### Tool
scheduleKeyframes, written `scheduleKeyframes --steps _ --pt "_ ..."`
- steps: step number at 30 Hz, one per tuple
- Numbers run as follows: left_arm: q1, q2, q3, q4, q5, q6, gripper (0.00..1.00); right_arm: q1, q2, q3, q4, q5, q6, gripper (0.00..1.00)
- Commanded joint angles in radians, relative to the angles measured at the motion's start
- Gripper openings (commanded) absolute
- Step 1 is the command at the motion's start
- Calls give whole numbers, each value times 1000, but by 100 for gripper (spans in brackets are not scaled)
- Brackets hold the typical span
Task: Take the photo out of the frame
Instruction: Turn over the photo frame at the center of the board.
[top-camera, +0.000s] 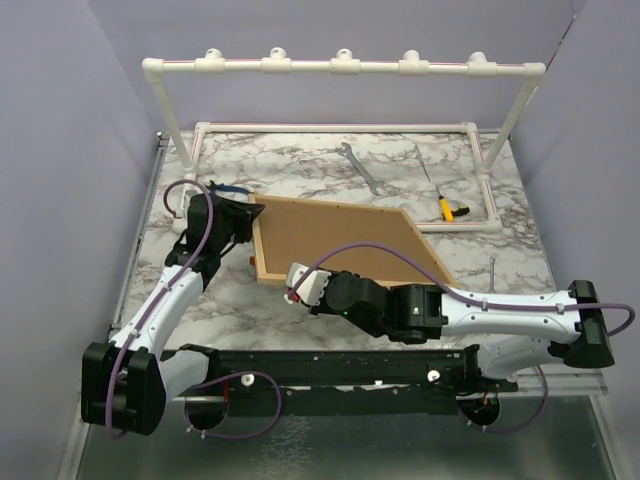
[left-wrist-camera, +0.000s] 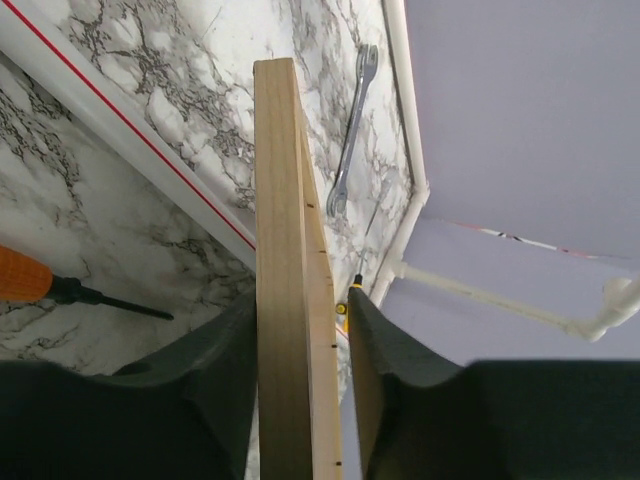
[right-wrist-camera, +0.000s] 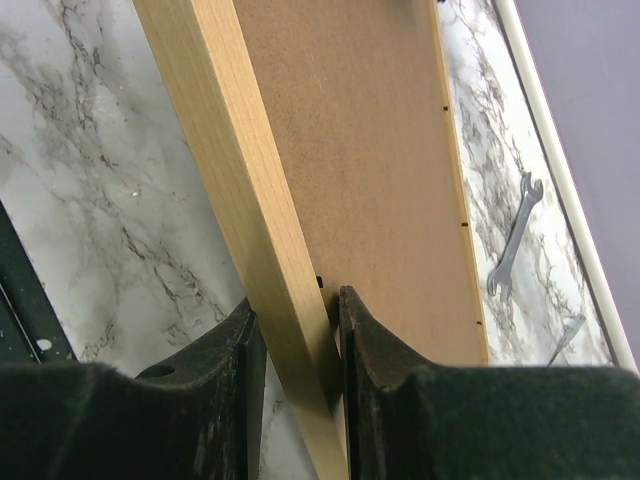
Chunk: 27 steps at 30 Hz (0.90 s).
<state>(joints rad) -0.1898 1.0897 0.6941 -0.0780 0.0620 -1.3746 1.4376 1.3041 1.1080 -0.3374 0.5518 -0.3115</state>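
Observation:
The frame (top-camera: 340, 240) is back up, its brown fibreboard showing, held well off the table. The photo is hidden on the underside. My left gripper (top-camera: 248, 218) holds the frame's left edge. In the left wrist view the wood edging (left-wrist-camera: 285, 250) runs between its fingers, with my left gripper (left-wrist-camera: 300, 300) closed round it and a thin gap at the right finger. My right gripper (top-camera: 296, 285) grips the near edge. In the right wrist view my right gripper (right-wrist-camera: 297, 300) clamps the wood strip beside the fibreboard (right-wrist-camera: 370, 150).
A white PVC pipe rack (top-camera: 340, 66) stands along the back and right of the marble table. A silver wrench (top-camera: 360, 168) and a yellow-handled screwdriver (top-camera: 445, 207) lie behind the frame. An orange-handled screwdriver (left-wrist-camera: 25, 275) lies near the left gripper.

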Motion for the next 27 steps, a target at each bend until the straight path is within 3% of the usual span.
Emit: scheduleKeyframes --steps 1,9,19,27 --pt "6 22 -3 43 64 -6 33 2 9 91 61 -72 123 1" --pt "11 -17 12 14 54 0 2 1 41 178 23 -112 107 1" --pt "24 -136 195 -165 -96 16 0 1 36 248 44 -96 50 1" --pt "24 -197 341 -241 -114 5 0 1 -51 226 127 -132 33 1"
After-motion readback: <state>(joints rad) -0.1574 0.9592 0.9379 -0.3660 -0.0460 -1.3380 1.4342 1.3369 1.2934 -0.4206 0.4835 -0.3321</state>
